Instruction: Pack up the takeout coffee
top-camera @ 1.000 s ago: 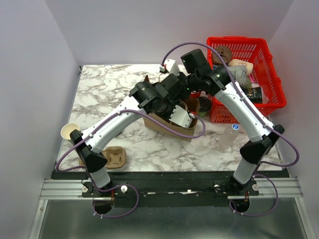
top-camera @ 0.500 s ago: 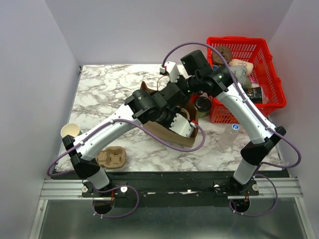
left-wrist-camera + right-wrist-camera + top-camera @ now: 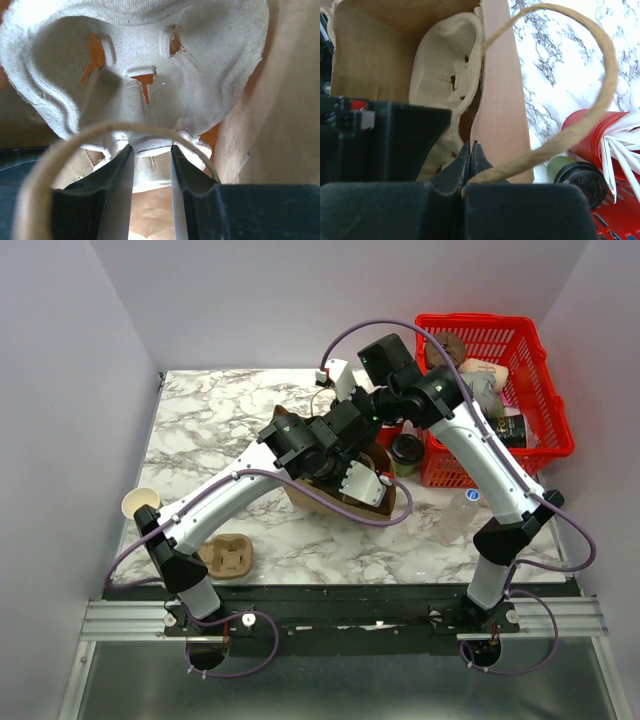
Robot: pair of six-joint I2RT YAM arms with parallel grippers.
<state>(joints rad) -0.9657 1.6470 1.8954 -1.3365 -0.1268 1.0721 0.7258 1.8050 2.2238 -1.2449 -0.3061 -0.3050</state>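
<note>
Plainly, the left claw [image 3: 151,150] is pinched narrow on the near lip of a moulded cup tray [image 3: 150,75], which hangs tilted inside the paper bag [image 3: 280,125]. The right claw [image 3: 471,149] is squeezed fully together on the bag's rim, at the foot of the twine handle [image 3: 600,65], holding that wall up and the mouth open.

The step in hand looks like seating the tray in the bag. To do it well, I would lower the tray until it lies flat on the bag's floor, pockets up. The right claw's pull should be steady so the wall does not fold inward, and the left should release only once the tray rests level. The handle loop crosses the left claw's view and could snag on the way out.

The coffee cup [image 3: 574,176], olive with a black lid, stands upright on the table [image 3: 555,55] outside the bag, just beyond the wall the right claw holds and beside the red cup [image 3: 587,131] of white sticks. It is near both claws, touched by neither, and not yet packed.
</note>
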